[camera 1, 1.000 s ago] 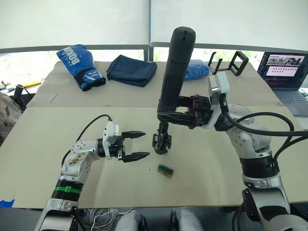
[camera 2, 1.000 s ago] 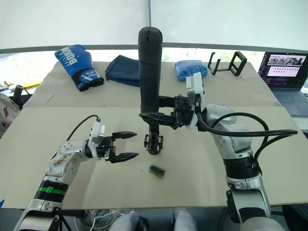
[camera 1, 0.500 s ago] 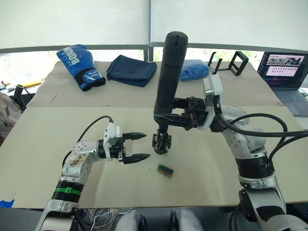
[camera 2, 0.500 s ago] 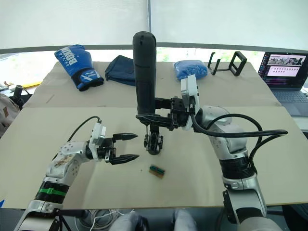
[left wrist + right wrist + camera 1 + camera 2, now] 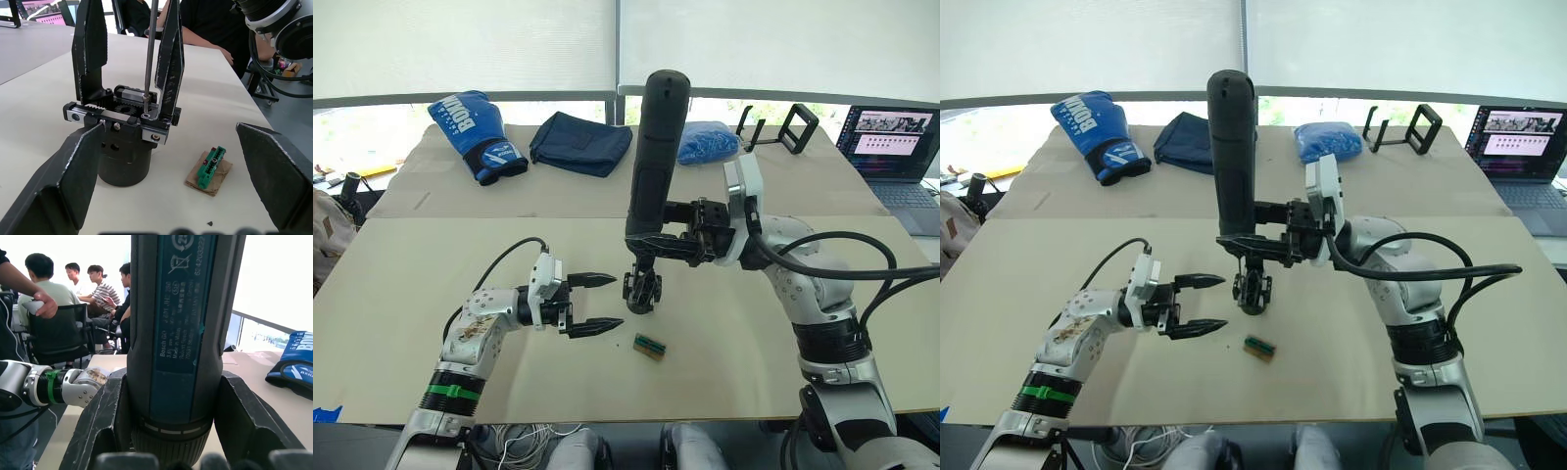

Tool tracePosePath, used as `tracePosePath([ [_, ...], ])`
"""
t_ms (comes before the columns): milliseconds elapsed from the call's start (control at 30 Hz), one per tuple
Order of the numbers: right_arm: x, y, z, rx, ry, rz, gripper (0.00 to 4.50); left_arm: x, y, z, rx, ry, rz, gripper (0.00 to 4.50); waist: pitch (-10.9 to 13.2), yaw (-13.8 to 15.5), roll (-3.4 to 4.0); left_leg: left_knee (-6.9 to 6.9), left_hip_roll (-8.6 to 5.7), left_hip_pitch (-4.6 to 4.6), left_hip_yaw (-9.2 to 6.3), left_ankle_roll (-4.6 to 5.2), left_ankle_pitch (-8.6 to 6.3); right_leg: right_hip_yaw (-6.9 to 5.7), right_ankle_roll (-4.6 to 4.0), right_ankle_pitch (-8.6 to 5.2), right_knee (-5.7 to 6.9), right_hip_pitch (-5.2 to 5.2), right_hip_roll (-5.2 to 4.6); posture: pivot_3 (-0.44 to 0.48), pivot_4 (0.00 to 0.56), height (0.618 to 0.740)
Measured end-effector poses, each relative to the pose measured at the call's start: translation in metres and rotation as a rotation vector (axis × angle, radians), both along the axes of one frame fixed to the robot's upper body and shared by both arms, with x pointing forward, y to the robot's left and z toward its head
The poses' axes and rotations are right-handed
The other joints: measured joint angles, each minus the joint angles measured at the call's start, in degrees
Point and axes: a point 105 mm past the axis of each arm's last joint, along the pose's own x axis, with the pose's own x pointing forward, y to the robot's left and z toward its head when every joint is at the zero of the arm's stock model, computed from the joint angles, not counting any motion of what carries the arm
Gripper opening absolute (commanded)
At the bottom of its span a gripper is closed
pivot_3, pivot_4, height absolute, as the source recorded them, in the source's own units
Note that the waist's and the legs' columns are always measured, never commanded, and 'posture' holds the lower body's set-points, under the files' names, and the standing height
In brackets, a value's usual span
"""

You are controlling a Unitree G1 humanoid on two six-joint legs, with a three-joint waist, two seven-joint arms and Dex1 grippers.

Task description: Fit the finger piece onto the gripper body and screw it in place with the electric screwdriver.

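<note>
Two black fingers of the right gripper (image 5: 658,240) clamp one electric screwdriver (image 5: 653,157) upright, its bit on the single gripper body (image 5: 122,129) mid-table. The left gripper (image 5: 597,304) gapes empty just beside it, near one green-and-brown block (image 5: 649,346).

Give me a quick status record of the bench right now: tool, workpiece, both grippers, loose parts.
tool: electric screwdriver upright, bit down on the gripper body
bit contact: tip at a screw on the body's top bar, beside one upright finger
right gripper: shut on the electric screwdriver
left gripper: open, empty, beside the gripper body, not touching
loose parts: green-and-brown block on the table near the body
</note>
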Motion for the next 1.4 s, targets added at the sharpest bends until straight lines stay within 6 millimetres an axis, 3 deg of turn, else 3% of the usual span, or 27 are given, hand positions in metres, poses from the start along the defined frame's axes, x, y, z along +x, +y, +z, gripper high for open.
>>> tracePosePath([
  [1100,0.003,-0.001,-0.003,-0.022,0.018,-0.026,1.94,-0.001,-0.004,-0.003,0.020,0.007,0.008,4.50,0.00,0.00,0.00,0.00,0.00,0.01,0.00,-0.01,0.01,0.01,0.00,0.00,0.02,0.00,0.01,0.000,0.150,0.740],
  [1400,0.004,-0.001,-0.004,-0.026,0.021,-0.034,1.94,0.004,-0.013,-0.012,0.048,0.002,0.048,4.50,0.00,0.01,0.00,0.01,0.00,0.01,0.00,-0.01,0.01,0.03,0.00,0.00,0.03,0.01,0.03,0.000,0.150,0.740],
])
